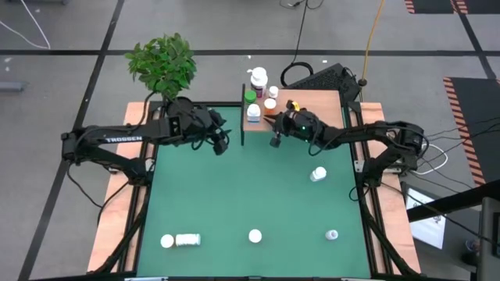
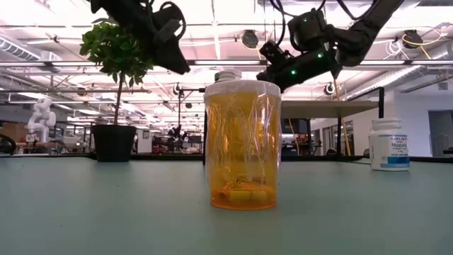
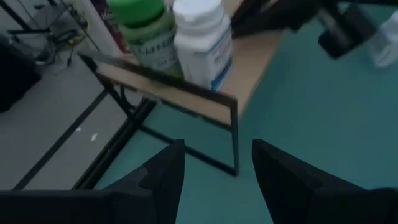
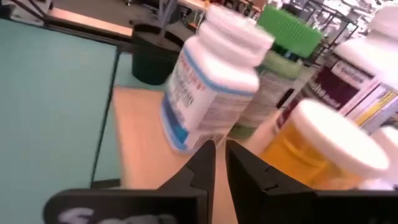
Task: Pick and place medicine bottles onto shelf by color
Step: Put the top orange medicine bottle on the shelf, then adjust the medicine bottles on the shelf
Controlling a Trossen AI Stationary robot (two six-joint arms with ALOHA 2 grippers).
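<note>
left gripper (image 1: 221, 143): empty, fingers (image 3: 163, 173) part open; hovers over the green mat (image 1: 234, 203) just short of the shelf (image 1: 255, 121), whose near corner post sits straight ahead between the jaws.
green-cap bottle (image 3: 147, 34): upright on the shelf, ahead of the left jaws and up; ribbed cap should grip well, the label wrap looks slick.
white-cap bottle (image 3: 202, 42): upright, touching or nearly touching the green one; stiff plastic, probably light. Take it across the body below the cap (little side clearance, so come from the open mat side).
right gripper (image 1: 276, 140): jaws nearly pressed together, pinching nothing; poised at the shelf's front edge, the white-cap bottle just ahead of the tips and the orange vial (image 4: 320, 148) ahead and off to one side.
shelf load: four or five bottles packed close, more behind (tall white one (image 1: 258, 78) at the far end); a nudge would likely tip a neighbour.
loose bottles: lying one (image 1: 187, 240) and a round white cap (image 1: 166, 241) at the mat's near left; upright ones at (image 1: 255, 236), (image 1: 318, 173), (image 1: 332, 234); all well clear of both jaws.
handling guess: rigid, small, top-light when empty; upright ones take a side pinch at mid-body, the lying one will roll, so pinch across its width.
arm pose: both arms reach inward from the table's sides and meet at the shelf, wrists pitched down.
</note>
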